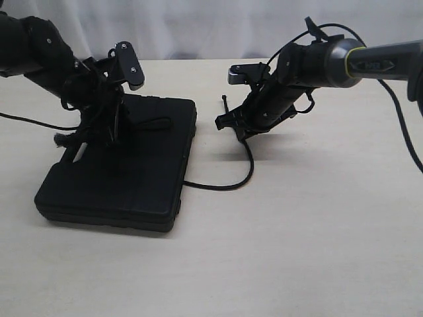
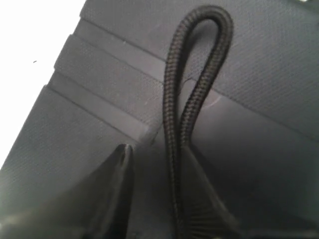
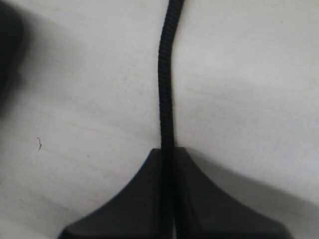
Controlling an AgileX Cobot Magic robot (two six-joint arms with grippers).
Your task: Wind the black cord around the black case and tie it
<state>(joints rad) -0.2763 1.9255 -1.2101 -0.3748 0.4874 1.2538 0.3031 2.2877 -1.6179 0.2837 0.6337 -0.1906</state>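
Observation:
The black case (image 1: 142,178) lies flat on the table's left half, ribbed lid (image 2: 99,94) up. My left gripper (image 1: 99,135) hangs low over its far left part. It is open: a folded loop of the black cord (image 2: 194,74) rests on the lid and runs between the fingers (image 2: 122,164), lying against one and apart from the other. A frayed tuft (image 1: 61,138) sticks out beside that gripper. The cord (image 1: 246,173) leaves the case's right edge and curves over the table up into my right gripper (image 1: 239,129). That gripper (image 3: 168,150) is shut on the cord (image 3: 166,74).
The pale wooden table (image 1: 297,251) extends in front and to the right of the case. A glossy robot cable (image 1: 396,112) hangs along the right arm. A white backdrop closes the far side.

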